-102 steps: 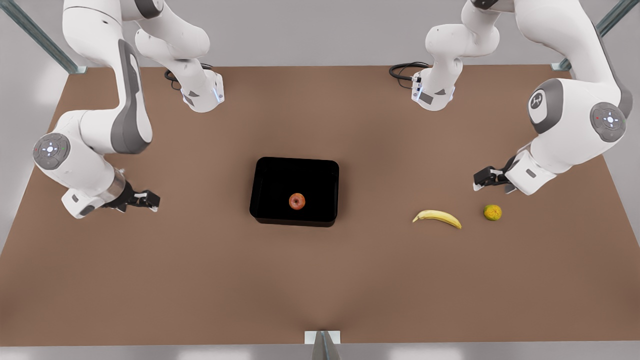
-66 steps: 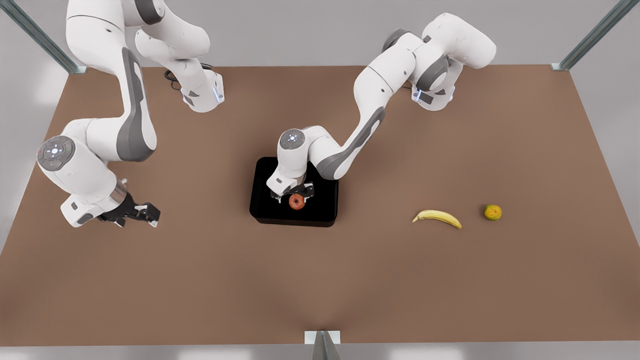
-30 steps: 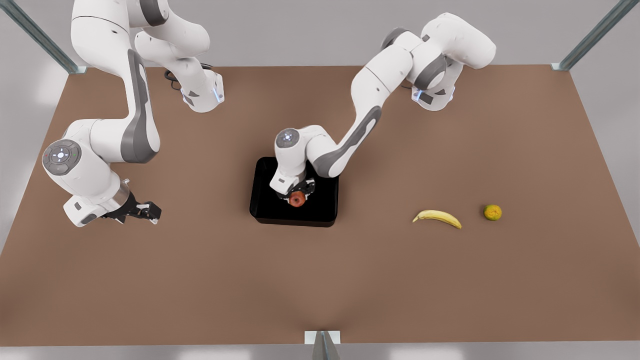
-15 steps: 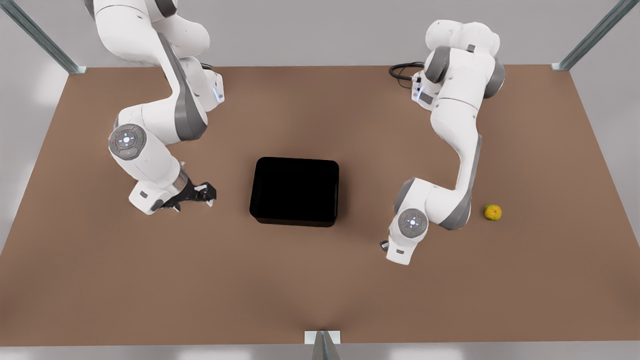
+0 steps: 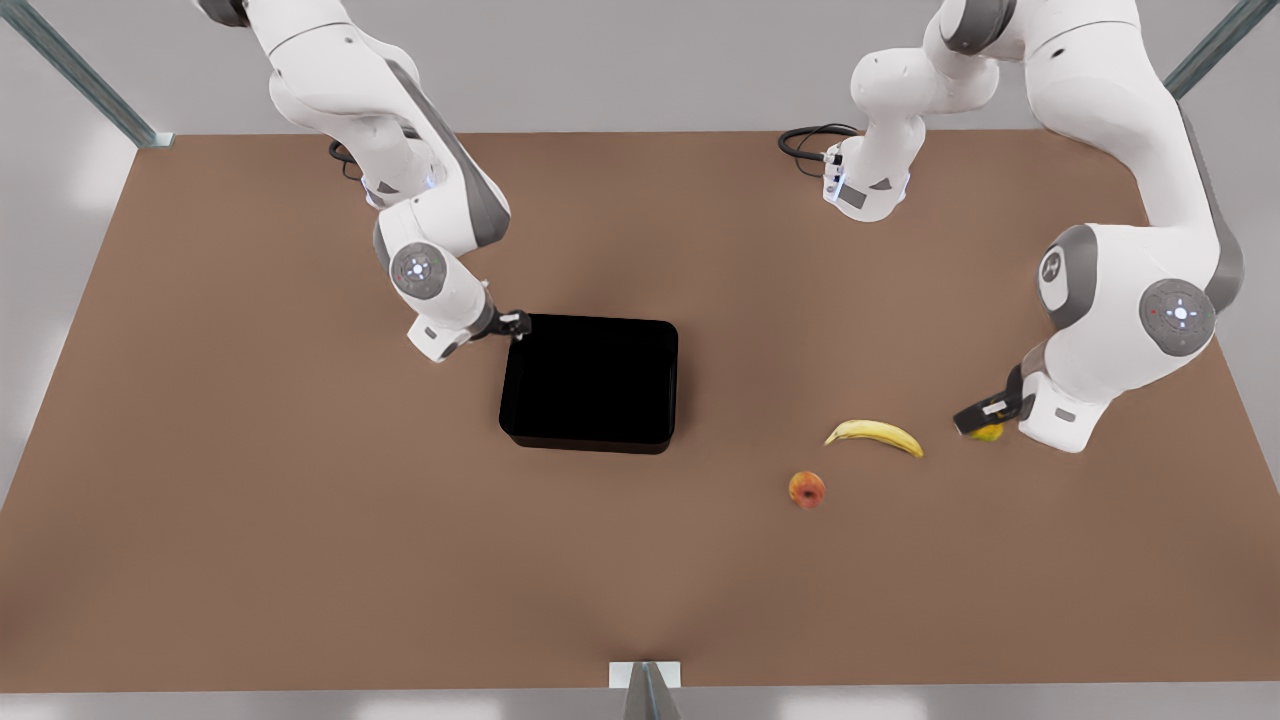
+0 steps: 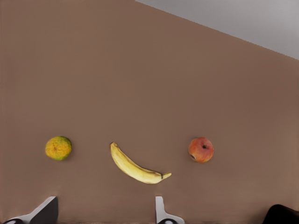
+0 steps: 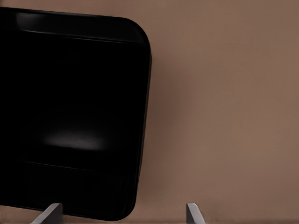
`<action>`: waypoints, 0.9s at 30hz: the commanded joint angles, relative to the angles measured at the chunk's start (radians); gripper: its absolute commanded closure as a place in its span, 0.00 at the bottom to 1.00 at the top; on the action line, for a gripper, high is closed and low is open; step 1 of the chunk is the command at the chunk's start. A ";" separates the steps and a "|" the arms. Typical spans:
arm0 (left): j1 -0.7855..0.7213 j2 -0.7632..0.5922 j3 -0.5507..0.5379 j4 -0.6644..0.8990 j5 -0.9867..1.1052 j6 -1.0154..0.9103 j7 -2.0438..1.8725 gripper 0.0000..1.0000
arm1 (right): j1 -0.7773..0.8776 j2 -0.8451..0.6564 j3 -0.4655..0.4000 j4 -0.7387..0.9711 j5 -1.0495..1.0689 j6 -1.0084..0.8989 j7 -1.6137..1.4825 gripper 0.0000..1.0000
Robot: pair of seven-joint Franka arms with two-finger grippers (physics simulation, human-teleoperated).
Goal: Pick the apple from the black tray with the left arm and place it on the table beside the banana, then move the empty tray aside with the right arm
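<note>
Two grippers, both with fingers spread and empty: we see right gripper (image 5: pixel 517 322) at black tray's (image 5: pixel 590 380) upper-left corner; left gripper (image 5: pixel 975 422) mid-right over citrus (image 5: pixel 989 432). Apple (image 5: pixel 806 489) on desk (image 5: pixel 300 520) below-left of banana (image 5: pixel 874 435).

A plain pale grey wall (image 5: pixel 620 60) fills the top of the frame. Slanted metal struts (image 5: pixel 70 75) stand in the upper left and upper right corners. Soft, even light falls throughout.

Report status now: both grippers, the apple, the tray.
Left gripper open, above small citrus. Right gripper open at black tray corner. Apple on table beside banana. Tray empty, unmoved.
</note>
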 commanded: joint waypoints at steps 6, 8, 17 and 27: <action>0.015 -0.041 0.009 -0.030 -0.056 -0.121 0.437 0.00 | -0.001 0.071 0.015 -0.026 -0.028 0.280 0.280 0.01; 0.015 -0.053 0.011 -0.038 -0.059 -0.124 0.435 0.00 | -0.006 0.112 0.011 -0.027 -0.054 0.336 0.272 0.01; 0.047 -0.025 0.009 -0.031 -0.054 -0.077 0.401 0.00 | -0.009 0.220 0.005 -0.020 -0.097 0.422 0.214 0.08; 0.038 -0.079 -0.011 -0.031 -0.060 -0.153 0.397 0.00 | -0.009 0.226 0.004 -0.029 -0.098 0.421 0.158 0.48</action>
